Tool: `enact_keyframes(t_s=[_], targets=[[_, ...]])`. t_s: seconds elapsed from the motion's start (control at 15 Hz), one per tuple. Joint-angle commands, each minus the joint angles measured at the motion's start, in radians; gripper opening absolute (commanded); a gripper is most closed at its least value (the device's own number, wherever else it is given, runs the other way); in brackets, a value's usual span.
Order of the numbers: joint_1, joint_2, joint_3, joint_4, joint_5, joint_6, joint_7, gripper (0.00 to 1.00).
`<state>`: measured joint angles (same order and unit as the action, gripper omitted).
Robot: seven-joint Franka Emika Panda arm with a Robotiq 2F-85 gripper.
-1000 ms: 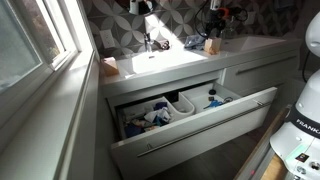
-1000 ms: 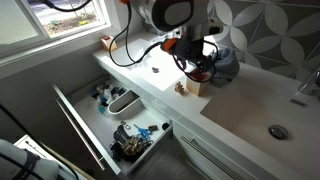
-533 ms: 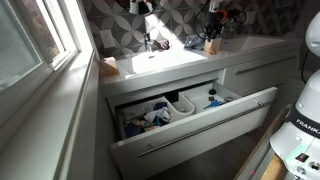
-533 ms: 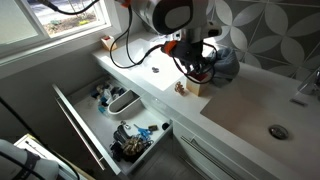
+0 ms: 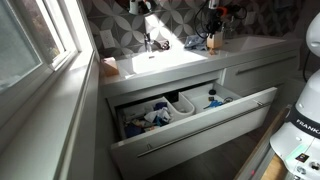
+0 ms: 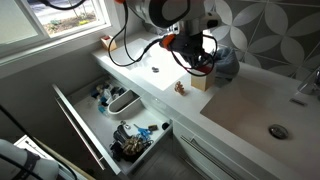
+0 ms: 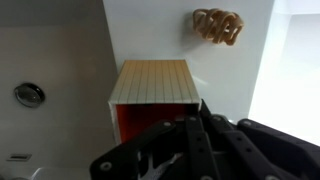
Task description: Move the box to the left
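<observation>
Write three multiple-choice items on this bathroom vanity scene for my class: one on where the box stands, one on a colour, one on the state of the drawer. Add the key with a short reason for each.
1. Where does the box stand?
A) on the floor
B) on the white countertop
C) on the windowsill

2. In the wrist view, what colour is the box's side face?
A) tan
B) blue
C) green

3. How is the drawer under the counter?
A) pushed shut
B) taken out and laid on the floor
C) pulled open

Key: 1 B, in an exterior view it sits on the counter; 2 A, the striped side face is tan; 3 C, the white bins inside it show from above.
</observation>
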<state>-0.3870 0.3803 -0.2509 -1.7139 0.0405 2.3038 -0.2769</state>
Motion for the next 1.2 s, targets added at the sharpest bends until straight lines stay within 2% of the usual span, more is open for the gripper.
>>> enact_keyframes(t_s=[0.0, 0.4, 0.47, 0.6, 0.8, 0.87, 1.13], targets=[[0.036, -0.218, 0.029, -0.186, -0.050, 0.024, -0.084, 0.01], [0.138, -0.508, 0.071, -0.403, -0.075, -0.138, -0.267, 0.01], [0.129, -0.381, 0.046, -0.287, -0.044, -0.113, -0.221, 0.04], [0.159, -0.460, 0.051, -0.350, -0.054, -0.138, -0.239, 0.04], [0.164, -0.493, 0.048, -0.383, -0.059, -0.142, -0.250, 0.01], [0.195, -0.489, 0.060, -0.380, -0.025, -0.130, -0.370, 0.01], [0.303, -0.469, 0.153, -0.311, -0.063, -0.210, -0.356, 0.01]])
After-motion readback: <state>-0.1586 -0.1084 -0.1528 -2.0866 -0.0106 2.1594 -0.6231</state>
